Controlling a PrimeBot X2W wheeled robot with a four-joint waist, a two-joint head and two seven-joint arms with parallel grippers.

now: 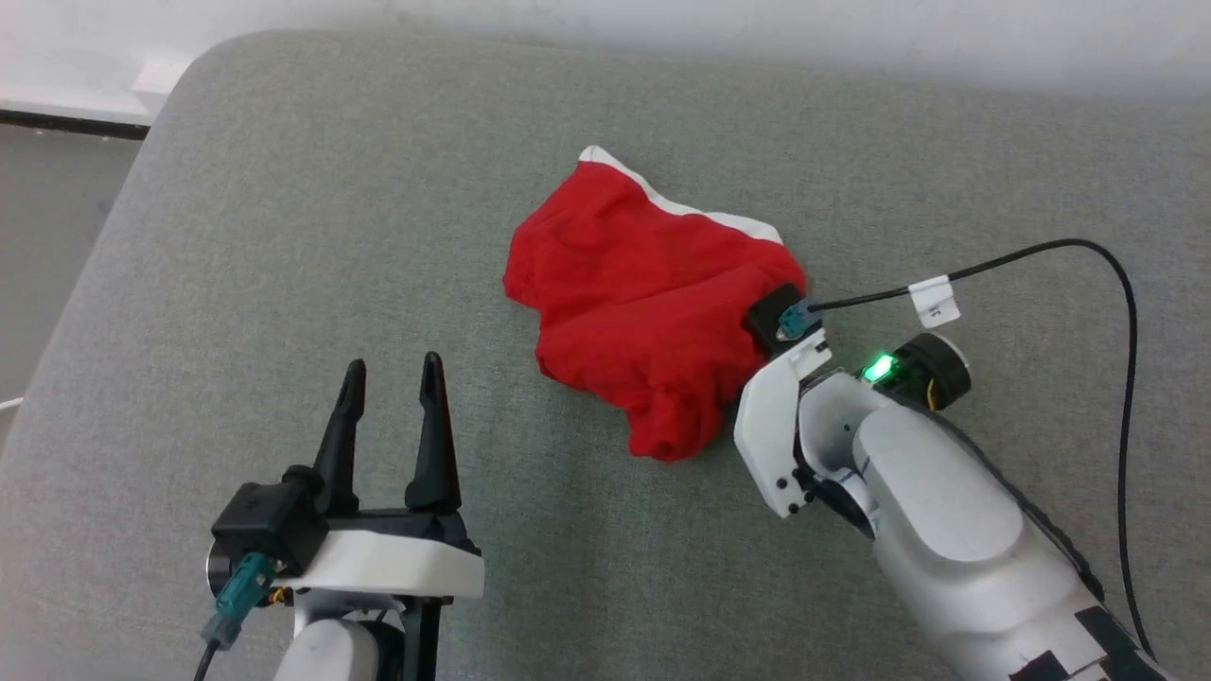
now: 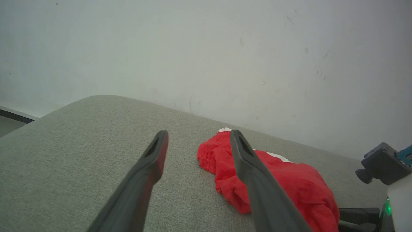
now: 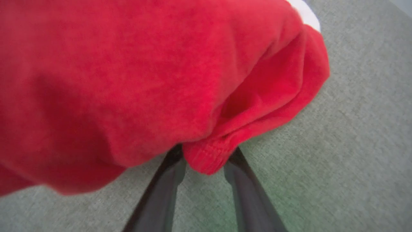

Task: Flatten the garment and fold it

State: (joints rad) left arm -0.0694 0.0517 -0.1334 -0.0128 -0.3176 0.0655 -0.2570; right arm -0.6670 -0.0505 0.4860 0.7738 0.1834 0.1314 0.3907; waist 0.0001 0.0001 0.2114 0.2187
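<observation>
The garment [image 1: 643, 293] is a wrinkled bright red piece with a white band [image 1: 681, 206] along its far edge, lying bunched on the grey cushion. My right gripper [image 3: 205, 155] has come in at its right side, and a red hemmed edge [image 3: 206, 159] sits pinched between the two dark fingers, whose tips are hidden under the fabric. In the head view the right wrist [image 1: 781, 416] touches the garment's right edge. My left gripper [image 1: 394, 364] stands open to the lower left, apart from the cloth, with the garment [image 2: 289, 180] partly behind its right finger [image 2: 254, 167].
The grey cushion [image 1: 284, 236] has a rounded corner at the far left, with darker floor [image 1: 47, 236] beyond it. A pale wall [image 2: 206, 48] runs behind. A black cable [image 1: 1126, 312] with a white tag loops over the cushion to the right of my right wrist.
</observation>
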